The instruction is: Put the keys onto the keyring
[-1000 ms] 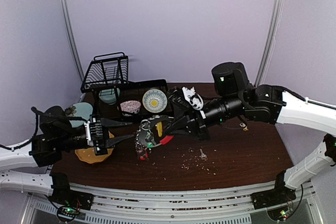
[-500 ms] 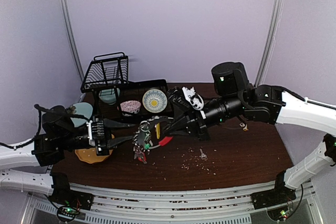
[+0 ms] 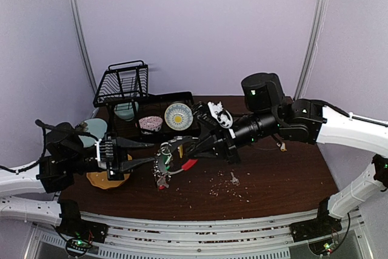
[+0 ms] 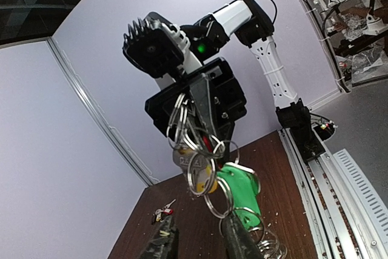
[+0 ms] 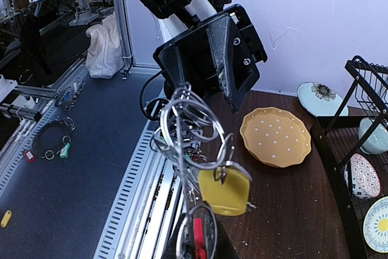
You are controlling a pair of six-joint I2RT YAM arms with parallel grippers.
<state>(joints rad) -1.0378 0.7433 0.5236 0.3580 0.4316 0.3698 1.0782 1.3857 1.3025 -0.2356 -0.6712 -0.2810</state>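
Note:
My right gripper (image 3: pixel 182 150) is shut on the keyring (image 3: pixel 167 159), a bunch of silver rings hanging above the table's middle, with its red clip (image 3: pixel 190 164) beside the fingers. In the right wrist view a yellow tag (image 5: pixel 225 191) and a red piece (image 5: pixel 197 235) hang in the bunch at my right gripper (image 5: pixel 203 250). My left gripper (image 3: pixel 153 151) faces the bunch from the left, jaws apart. In the left wrist view a green tag (image 4: pixel 239 189) and rings dangle by my left gripper (image 4: pixel 197 241), nothing between its fingers. Loose keys lie on the table (image 3: pixel 233 179) (image 4: pixel 161 213).
A yellow dotted plate (image 3: pixel 109 177) lies under the left arm. A black wire rack (image 3: pixel 121 83) and a black tray (image 3: pixel 182 96) holding dishes stand at the back left. Crumbs are scattered on the brown table (image 3: pixel 273 180) near the front.
The right gripper and the hanging bunch have shifted slightly left, closer to the left gripper's fingertips. The left gripper has barely moved.

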